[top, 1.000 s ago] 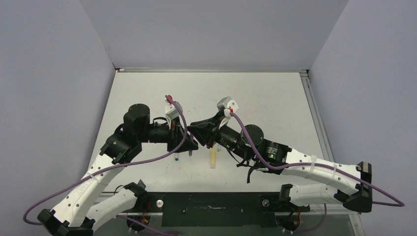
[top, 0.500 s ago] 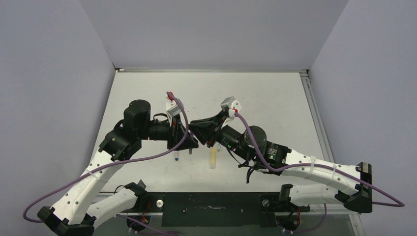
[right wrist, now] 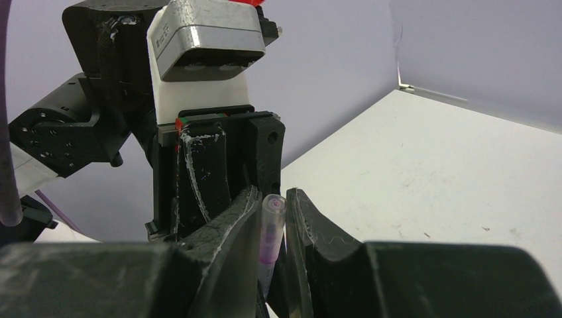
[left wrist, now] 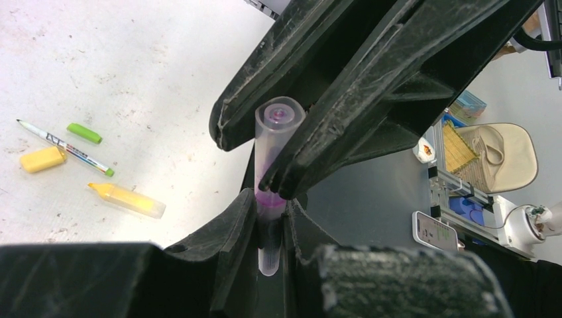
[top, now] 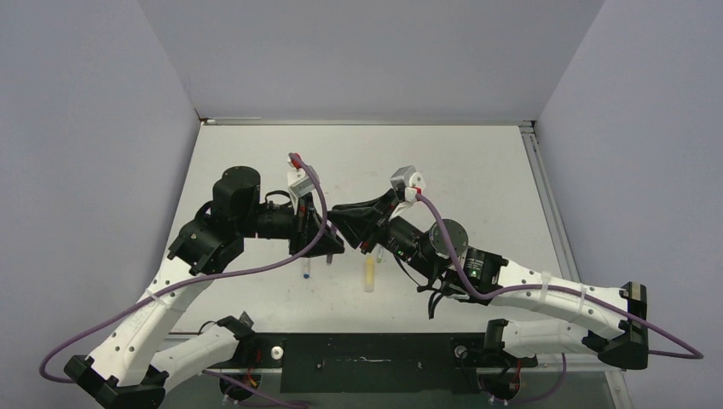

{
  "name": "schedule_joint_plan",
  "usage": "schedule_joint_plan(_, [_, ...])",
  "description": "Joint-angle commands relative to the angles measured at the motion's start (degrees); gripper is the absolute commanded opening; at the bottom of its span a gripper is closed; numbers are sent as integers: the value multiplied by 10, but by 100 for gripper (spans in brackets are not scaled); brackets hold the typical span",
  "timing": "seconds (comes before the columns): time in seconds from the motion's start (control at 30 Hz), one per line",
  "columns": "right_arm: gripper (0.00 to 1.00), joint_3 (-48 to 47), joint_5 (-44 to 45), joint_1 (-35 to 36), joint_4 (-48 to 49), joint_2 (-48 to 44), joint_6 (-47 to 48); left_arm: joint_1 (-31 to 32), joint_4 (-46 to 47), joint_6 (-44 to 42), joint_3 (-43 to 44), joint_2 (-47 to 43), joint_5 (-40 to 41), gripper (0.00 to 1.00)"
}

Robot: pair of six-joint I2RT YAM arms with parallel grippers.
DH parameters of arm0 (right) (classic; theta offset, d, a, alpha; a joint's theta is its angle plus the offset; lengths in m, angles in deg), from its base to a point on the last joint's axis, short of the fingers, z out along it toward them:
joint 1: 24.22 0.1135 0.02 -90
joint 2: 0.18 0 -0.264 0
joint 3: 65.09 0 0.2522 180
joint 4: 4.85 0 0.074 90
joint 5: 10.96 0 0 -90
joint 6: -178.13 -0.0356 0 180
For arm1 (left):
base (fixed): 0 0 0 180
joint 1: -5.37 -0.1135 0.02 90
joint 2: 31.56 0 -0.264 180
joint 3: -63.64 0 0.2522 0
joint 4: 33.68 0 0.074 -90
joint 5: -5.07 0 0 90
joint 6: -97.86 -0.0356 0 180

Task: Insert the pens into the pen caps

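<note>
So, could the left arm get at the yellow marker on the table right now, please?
Probably not yet: the left gripper is shut on the purple pen, which the right gripper also clamps. The yellow marker itself lies uncovered.

Robotics laboratory test cell: a scuffed white table (top: pixel 477 170) boxed by plain lilac panels (top: pixel 367 51) at 9, 12 and 3 o'clock; left arm (top: pixel 153 317) and right arm (top: pixel 554 294), cabled, bolted at 6 o'clock; cluttered equipment (left wrist: pixel 464 192) beyond.
</note>
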Motion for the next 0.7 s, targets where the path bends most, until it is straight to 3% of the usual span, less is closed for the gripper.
schedule_joint_plan(0.0, [5, 29, -135, 70, -277, 30, -22, -28, 293, 61, 24, -13, 74, 0])
schedule_joint_plan(0.43, [5, -74, -94, 71, -274, 69, -2, -27, 264, 80, -114, -76, 46, 0])
schedule_joint_plan(0.67, [15, -104, -40, 70, -268, 73, -2, -27, 241, 77, -162, -113, 48, 0])
